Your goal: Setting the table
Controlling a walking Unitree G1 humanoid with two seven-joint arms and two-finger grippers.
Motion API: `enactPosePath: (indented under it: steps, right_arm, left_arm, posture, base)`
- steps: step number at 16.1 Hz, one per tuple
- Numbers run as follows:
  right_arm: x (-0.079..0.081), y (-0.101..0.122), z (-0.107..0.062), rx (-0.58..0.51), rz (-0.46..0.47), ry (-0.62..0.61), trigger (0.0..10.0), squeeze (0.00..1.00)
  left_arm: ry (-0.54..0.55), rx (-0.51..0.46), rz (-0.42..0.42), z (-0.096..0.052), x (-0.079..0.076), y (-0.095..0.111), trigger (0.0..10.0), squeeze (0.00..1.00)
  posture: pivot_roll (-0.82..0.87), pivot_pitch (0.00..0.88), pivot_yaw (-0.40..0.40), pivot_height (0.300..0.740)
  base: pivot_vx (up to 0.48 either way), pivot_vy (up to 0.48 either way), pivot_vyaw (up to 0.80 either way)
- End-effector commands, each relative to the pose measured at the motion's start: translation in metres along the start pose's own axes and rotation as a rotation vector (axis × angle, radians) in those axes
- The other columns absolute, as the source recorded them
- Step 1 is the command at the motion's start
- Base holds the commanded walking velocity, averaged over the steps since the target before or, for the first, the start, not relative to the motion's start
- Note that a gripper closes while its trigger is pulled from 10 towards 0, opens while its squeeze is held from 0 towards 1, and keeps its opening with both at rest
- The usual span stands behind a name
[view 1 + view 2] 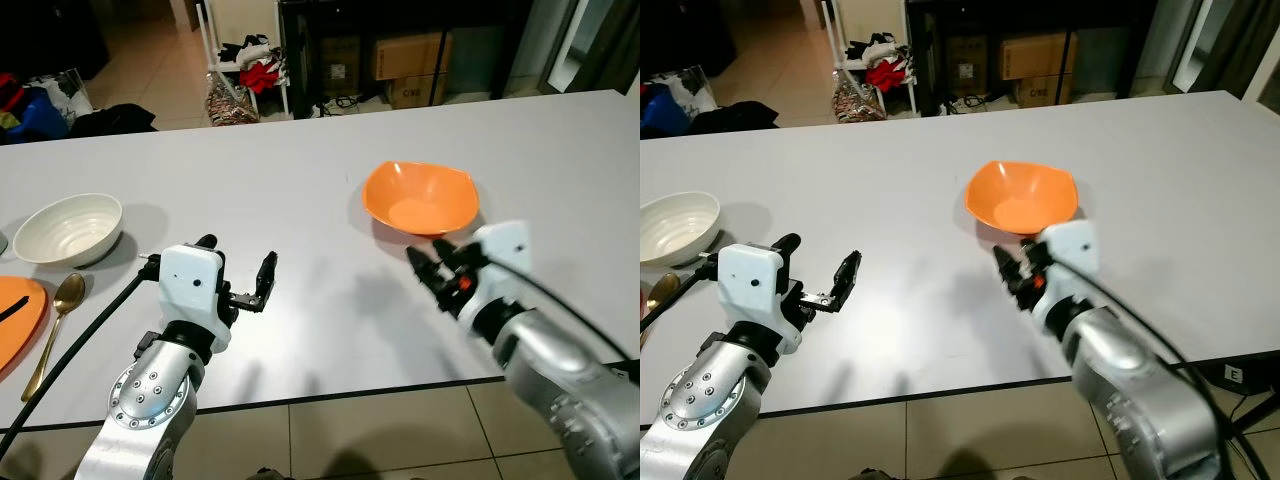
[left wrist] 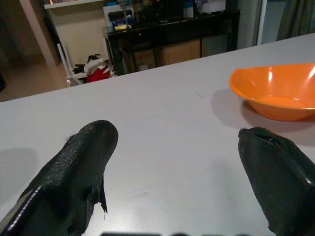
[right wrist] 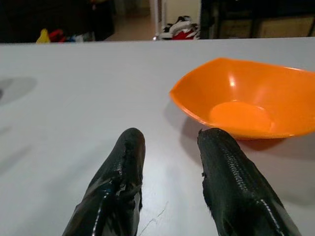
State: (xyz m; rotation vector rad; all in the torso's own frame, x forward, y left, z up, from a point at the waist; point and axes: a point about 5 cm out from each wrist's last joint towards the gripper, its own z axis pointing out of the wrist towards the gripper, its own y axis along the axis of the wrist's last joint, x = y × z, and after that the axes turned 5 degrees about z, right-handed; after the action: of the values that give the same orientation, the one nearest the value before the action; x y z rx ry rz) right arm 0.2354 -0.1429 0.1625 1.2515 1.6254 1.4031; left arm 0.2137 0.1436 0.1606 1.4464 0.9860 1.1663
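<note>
An orange bowl (image 1: 420, 198) sits upright on the white table (image 1: 300, 180), right of centre. My right gripper (image 1: 430, 264) hovers just short of its near rim, fingers a little apart and open, nothing between them; the right wrist view shows the bowl (image 3: 246, 98) close ahead. My left gripper (image 1: 237, 262) is wide open over bare tabletop near the front edge, empty. A white bowl (image 1: 68, 228) stands at the far left. Beside it lie a gold spoon (image 1: 55, 320) and an orange plate (image 1: 15, 315), cut by the frame edge.
The table's front edge (image 1: 330, 395) runs just below both arms, with tiled floor beneath. Beyond the far edge stand a white rack with clothes (image 1: 250, 60) and a dark shelf with cardboard boxes (image 1: 405, 60). A black cable (image 1: 80, 340) trails from my left arm.
</note>
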Motion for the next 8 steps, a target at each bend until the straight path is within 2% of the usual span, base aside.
enactPosePath:
  steps: [1,8]
  right_arm:
    - [0.0021,0.0016,0.0002,-0.022,-0.023,0.004,10.0,0.00]
    - [0.0003,-0.0064,0.0042,-0.032,-0.064,-0.030,10.0,0.00]
  left_arm:
    - [0.018,-0.007,0.008,-0.0016,0.0026,0.0029,10.0,0.00]
    - [0.020,-0.003,0.010,-0.0009,0.0021,0.0025,10.0,0.00]
  posture:
    - [-0.09,0.000,0.092,0.740]
    - [-0.08,0.000,0.089,0.740]
  base:
    - [0.000,0.000,0.00]
    - [0.000,0.000,0.00]
